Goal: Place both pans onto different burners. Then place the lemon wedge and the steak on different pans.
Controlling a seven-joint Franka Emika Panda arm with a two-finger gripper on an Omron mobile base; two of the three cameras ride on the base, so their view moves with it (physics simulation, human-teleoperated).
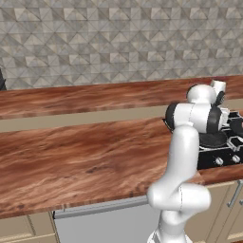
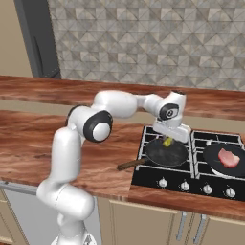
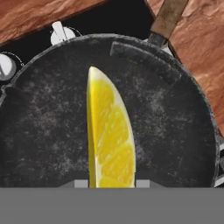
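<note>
Lemon wedge (image 3: 109, 135) pinched between fingers (image 2: 168, 141), arm bent low over pan (image 2: 166, 153).

Count on inspection: two pans, one with a brown handle (image 2: 166, 152) on a left burner, one (image 2: 224, 160) on a right burner. One lemon wedge (image 3: 110, 138). One steak (image 2: 228, 157). One cooktop (image 2: 189, 184), with four silver front knobs in the right base view. One wooden counter (image 1: 71, 156). One robot arm (image 2: 72, 158).
</note>
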